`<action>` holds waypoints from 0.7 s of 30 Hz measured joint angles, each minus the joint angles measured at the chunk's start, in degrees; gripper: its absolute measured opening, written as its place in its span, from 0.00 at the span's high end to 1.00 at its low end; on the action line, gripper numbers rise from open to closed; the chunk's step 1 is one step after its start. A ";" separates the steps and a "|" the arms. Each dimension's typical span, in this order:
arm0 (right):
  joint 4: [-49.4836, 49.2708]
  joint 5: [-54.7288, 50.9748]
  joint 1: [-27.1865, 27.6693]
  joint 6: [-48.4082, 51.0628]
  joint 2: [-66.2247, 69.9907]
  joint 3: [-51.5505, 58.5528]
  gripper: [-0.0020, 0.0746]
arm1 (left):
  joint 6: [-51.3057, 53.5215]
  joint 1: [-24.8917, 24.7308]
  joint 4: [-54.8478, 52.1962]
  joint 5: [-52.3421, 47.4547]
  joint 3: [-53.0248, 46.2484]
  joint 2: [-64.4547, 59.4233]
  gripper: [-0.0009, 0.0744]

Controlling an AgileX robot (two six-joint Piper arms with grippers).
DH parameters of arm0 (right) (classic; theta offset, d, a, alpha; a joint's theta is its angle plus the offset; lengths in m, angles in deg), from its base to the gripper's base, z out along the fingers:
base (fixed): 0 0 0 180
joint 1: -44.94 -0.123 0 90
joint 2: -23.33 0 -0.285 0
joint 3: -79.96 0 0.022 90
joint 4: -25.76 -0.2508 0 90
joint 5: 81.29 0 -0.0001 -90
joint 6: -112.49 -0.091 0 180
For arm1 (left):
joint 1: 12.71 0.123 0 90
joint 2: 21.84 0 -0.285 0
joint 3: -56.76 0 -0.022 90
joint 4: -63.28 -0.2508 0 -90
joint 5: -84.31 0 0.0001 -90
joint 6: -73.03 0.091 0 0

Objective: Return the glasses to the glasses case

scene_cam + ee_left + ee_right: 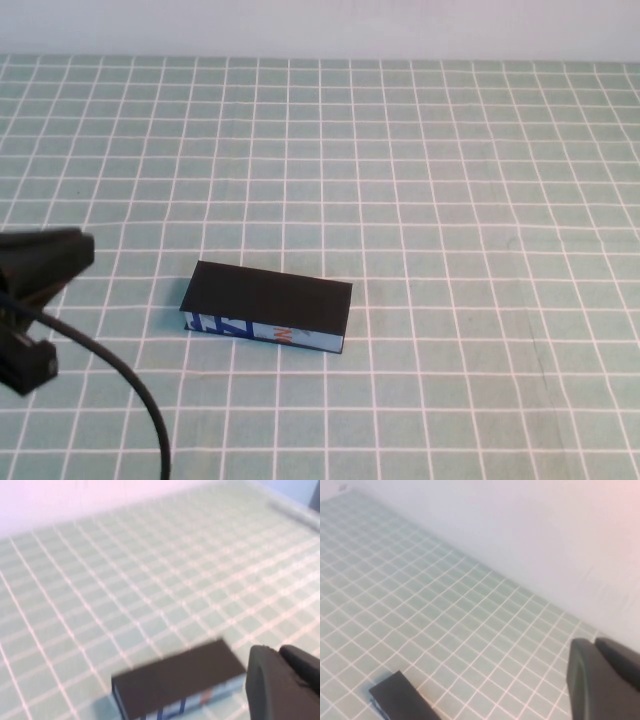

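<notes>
Grippers first: my left gripper (pixel 282 685) hangs to the left of the rectangular black glasses case (pixel 268 307), near it but not touching, and shows in its own wrist view only as a dark blurred body at the frame edge. I cannot tell whether its fingers are apart or together. From the high view I see the left arm's black housing (pixel 40 262) and a thick black cable (pixel 120 385) curving down from it, both left of the case. My right gripper (pixel 605 680) is out of the high view; its wrist camera catches a dark corner of it, well apart from the case, and again I cannot tell how its fingers stand.

The case lies flat on the pale green cloth with a white grid (pixel 450 200), its flat lid closed, and its light blue front side with blue and orange print faces me. I see no glasses outside the case.
</notes>
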State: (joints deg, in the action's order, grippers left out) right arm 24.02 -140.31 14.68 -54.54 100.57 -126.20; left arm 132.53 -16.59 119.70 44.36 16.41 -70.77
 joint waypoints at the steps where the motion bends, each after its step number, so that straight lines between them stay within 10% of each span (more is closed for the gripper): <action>1: 0.21 2.20 0.00 -0.38 -3.55 4.44 0.99 | 0.85 0.00 1.53 0.68 0.00 0.00 0.99; 13: 14.26 22.92 0.00 -19.66 -40.90 61.24 0.99 | 1.68 0.08 6.52 5.50 0.00 0.00 0.99; 21: 20.16 28.46 0.00 -23.58 -53.93 76.66 0.99 | 1.54 0.08 6.52 5.39 0.00 0.00 0.99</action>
State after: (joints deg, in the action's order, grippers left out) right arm 44.18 -111.86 14.68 -78.12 46.64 -49.54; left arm 134.06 -16.51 126.22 49.75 16.41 -70.77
